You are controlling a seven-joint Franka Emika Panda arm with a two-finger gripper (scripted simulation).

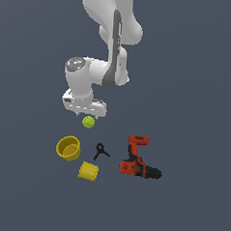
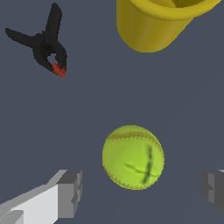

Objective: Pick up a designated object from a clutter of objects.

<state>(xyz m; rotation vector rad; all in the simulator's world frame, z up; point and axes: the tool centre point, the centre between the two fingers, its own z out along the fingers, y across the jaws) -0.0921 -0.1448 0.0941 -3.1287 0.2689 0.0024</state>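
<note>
No readable text, label or number on anything

Franka Panda arm (image 1: 111, 25): glossy white, rounded link housings with a dark grey band along the forearm and a grey-capped wrist joint (image 1: 76, 65). The hand (image 1: 85, 112) is a flat white block; its fingers (image 2: 70, 192) are white with grey, ridged square pads.

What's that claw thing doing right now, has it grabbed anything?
Gripper: open, holding nothing; its fingers stand apart on either side of the ball, not touching it.
</note>
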